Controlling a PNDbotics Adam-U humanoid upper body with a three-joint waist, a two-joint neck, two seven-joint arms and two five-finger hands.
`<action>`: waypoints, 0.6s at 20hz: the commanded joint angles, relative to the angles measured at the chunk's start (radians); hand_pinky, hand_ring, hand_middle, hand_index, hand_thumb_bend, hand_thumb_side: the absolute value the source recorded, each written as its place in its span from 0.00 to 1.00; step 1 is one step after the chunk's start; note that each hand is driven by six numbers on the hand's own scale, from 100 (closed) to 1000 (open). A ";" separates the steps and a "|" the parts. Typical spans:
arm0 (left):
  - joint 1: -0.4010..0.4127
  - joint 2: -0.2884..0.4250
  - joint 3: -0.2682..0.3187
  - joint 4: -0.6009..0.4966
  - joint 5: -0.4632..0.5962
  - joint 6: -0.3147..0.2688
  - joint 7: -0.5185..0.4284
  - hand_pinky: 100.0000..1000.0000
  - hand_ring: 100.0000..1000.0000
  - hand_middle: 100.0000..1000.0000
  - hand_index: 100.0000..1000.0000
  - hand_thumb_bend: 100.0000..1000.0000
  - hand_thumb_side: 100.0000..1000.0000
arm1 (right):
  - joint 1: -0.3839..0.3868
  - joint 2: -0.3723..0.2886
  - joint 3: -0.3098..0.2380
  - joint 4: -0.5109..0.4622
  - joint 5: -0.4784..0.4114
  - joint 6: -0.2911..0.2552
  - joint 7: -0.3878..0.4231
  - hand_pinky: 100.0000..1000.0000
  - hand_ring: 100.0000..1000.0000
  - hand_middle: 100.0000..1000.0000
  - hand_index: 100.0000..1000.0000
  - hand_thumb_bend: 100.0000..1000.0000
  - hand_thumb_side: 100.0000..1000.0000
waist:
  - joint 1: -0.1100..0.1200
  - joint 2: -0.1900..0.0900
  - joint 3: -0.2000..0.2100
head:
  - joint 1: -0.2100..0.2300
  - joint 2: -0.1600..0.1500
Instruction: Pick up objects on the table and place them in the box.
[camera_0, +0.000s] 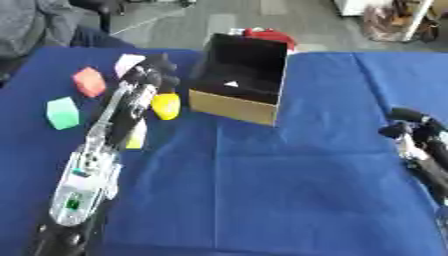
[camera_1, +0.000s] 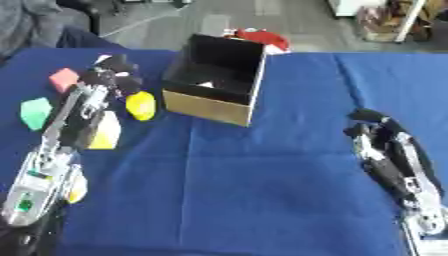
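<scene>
A cardboard box (camera_0: 234, 106) with a dark inside stands open at the table's middle back, with a small white thing (camera_0: 230, 84) in it. My left arm reaches up the left side. My left hand (camera_0: 149, 75) hovers, fingers loosely bent and holding nothing, above the table just left of the box. A yellow object (camera_0: 165, 106) lies on the cloth at that hand's lower right. A red block (camera_0: 89, 81), a green block (camera_0: 63, 113), a whitish block (camera_0: 129, 62) and a pale yellow block (camera_1: 105, 131) lie around the arm. My right hand (camera_1: 381, 134) hovers open at the right.
A blue cloth (camera_0: 262, 185) covers the table. A red thing (camera_0: 271, 35) sits on the floor behind the box. A seated person's clothing (camera_0: 35, 25) shows at the far left corner.
</scene>
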 joint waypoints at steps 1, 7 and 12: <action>-0.012 0.005 0.001 -0.017 0.000 0.001 0.002 0.76 0.73 0.74 0.90 0.00 0.66 | -0.010 -0.009 -0.002 -0.022 0.000 -0.001 0.000 0.73 0.63 0.71 0.78 0.00 0.37 | 0.000 0.002 0.000 | 0.033 0.004; -0.010 0.006 0.001 -0.016 -0.001 0.001 0.002 0.76 0.73 0.74 0.90 0.00 0.66 | -0.009 -0.009 -0.003 -0.021 0.000 -0.001 -0.001 0.73 0.63 0.71 0.78 0.00 0.37 | -0.001 0.002 0.001 | 0.044 0.004; -0.011 0.006 0.003 -0.016 -0.003 0.001 0.003 0.76 0.73 0.73 0.90 0.00 0.66 | -0.008 -0.008 -0.003 -0.021 0.000 -0.001 -0.001 0.73 0.63 0.71 0.78 0.00 0.37 | -0.001 0.002 0.002 | 0.045 0.004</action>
